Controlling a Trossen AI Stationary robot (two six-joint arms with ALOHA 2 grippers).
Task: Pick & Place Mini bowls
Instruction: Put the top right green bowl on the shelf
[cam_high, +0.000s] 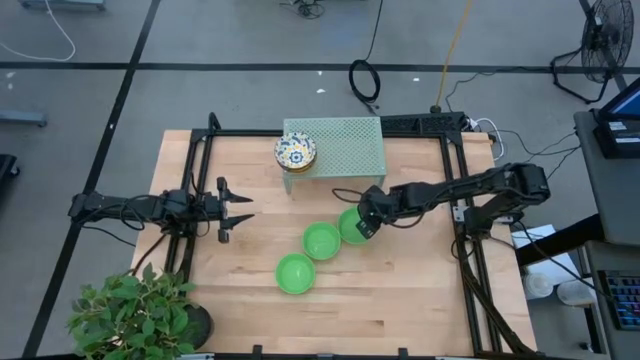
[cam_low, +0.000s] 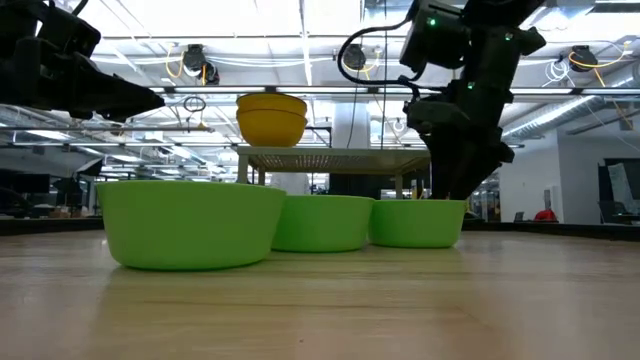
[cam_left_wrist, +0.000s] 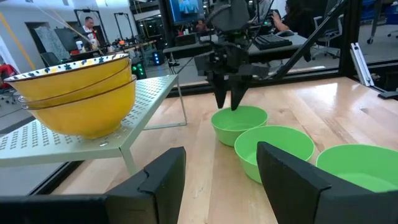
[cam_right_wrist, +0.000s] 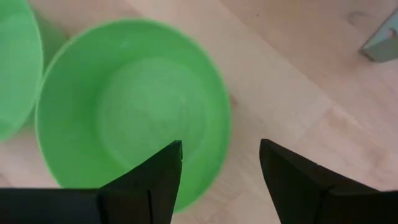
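The stack of white floral-patterned bowls with yellow outsides (cam_high: 295, 152) could not be counted from overhead, where it read as one disc; the left wrist view (cam_left_wrist: 78, 93) showed at least two nested rims, and the bottom of the stack was hard to separate. It stood on a corner of the pale green perforated metal rack (cam_high: 345, 145), whose thin legs were mostly hidden beneath its top.

Three plain bright green round bowls lay in a diagonal row on the pale wooden desk (cam_high: 400, 290), smooth and glossy, each touching or nearly touching the next. The farthest green bowl (cam_high: 351, 226) was partly covered from above by the right hand (cam_high: 366, 224); the middle green bowl (cam_high: 322, 241) and the nearest green bowl (cam_high: 295, 274) showed whole. In the right wrist view the farthest bowl (cam_right_wrist: 130, 109) was blurred and its lower rim was partly cut off by the left dark finger (cam_right_wrist: 152, 180).

The right hand hung just above that bowl's rim on the side toward the rack, its fingers spread apart and holding nothing; one finger sat over the bowl's interior, the other over bare wood. Whether a fingertip touched the rim could not be told.

The left hand (cam_high: 240, 210) waited well apart at the desk's left side, fingers wide apart and empty.

A leafy green potted plant (cam_high: 135, 310) sat at the desk's near left corner, cut off by the picture's edge.
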